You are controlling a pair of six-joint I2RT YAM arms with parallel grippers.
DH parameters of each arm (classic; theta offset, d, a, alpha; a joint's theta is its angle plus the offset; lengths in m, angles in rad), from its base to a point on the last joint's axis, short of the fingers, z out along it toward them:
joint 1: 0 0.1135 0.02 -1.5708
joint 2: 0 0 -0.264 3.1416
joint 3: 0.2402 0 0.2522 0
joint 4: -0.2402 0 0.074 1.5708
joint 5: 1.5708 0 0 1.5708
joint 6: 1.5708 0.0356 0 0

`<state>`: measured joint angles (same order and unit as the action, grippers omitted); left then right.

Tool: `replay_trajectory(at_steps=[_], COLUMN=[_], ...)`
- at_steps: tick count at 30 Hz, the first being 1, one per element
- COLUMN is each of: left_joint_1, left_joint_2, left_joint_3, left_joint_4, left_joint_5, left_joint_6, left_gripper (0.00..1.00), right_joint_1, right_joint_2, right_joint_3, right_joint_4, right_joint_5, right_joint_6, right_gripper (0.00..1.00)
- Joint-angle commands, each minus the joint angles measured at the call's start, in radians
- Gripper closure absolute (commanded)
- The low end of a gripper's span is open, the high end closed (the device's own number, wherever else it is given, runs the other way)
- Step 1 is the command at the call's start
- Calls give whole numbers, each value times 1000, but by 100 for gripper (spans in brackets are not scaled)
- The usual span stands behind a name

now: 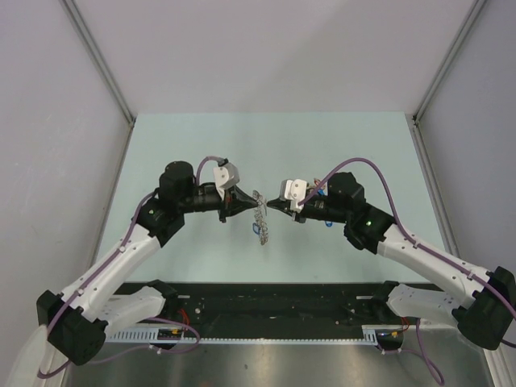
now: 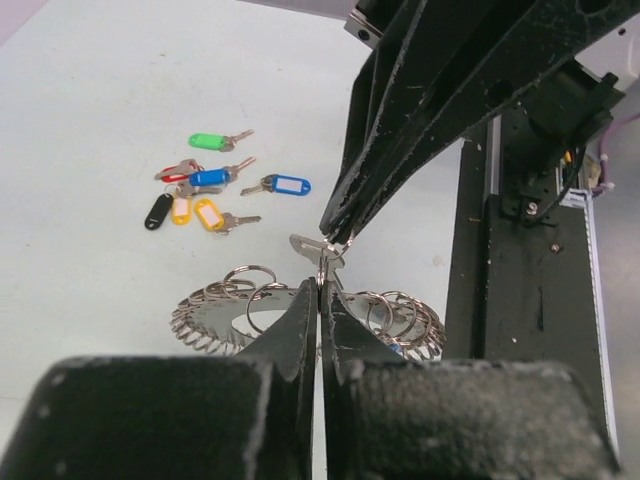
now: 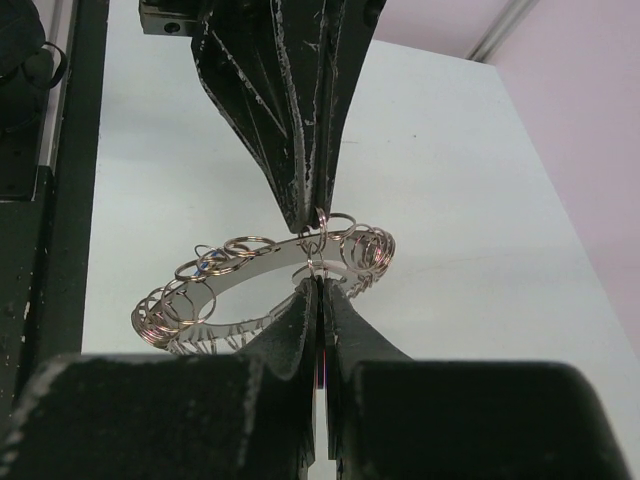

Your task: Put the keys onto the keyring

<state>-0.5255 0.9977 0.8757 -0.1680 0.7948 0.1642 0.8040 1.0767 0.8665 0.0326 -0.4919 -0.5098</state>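
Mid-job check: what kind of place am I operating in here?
Probably an enclosed lab robot cell: plain panel walls on metal frame posts, a pale worktable, and a slotted cable duct along its near edge.

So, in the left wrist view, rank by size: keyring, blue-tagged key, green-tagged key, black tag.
1. keyring, also nearest the camera.
2. blue-tagged key and green-tagged key, alike.
3. black tag.

The flat grey beaded metal keyring (image 1: 260, 201) hangs over the pale table (image 1: 201, 145), left gripper (image 1: 244, 203) clamping its rim, right gripper (image 1: 272, 207) at the same spot. The small plastic-tagged keys (image 1: 262, 234) lie on the table at its 3 o'clock.
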Motion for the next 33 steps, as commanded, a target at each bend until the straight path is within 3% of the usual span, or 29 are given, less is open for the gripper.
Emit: replay_trajectory(at_steps=[1,10,19,21,22,25,28,33], left_joint_1=[25,27,27,27,27,25,25,25], left_joint_2=[-56,-113,-131,-126,-128,-125,-119,-122], left_joint_3=[-23,-159,-190,-190,-190,-188,-181,-181], left_joint_4=[142,453,493,492,490,483,472,470], left_joint_5=[-55,-100,-121,-114,-111,-103,-94,-94], left_joint_6=[-98,-287,-308,-310,-308,-304,-298,-295], left_gripper=[100,100,100,100,100,100,100,100], right_joint_1=[-11,18,21,21,20,20,21,23], right_joint_2=[-23,34,28,20,12,3,-1,6], right_joint_3=[37,26,-9,-15,-23,-26,-31,-32], right_joint_4=[-11,61,151,164,174,187,204,239], right_joint_5=[35,-53,-2,18,22,35,44,55], right_joint_6=[-10,50,108,117,119,122,125,146], right_gripper=[100,100,100,87,75,60,53,50])
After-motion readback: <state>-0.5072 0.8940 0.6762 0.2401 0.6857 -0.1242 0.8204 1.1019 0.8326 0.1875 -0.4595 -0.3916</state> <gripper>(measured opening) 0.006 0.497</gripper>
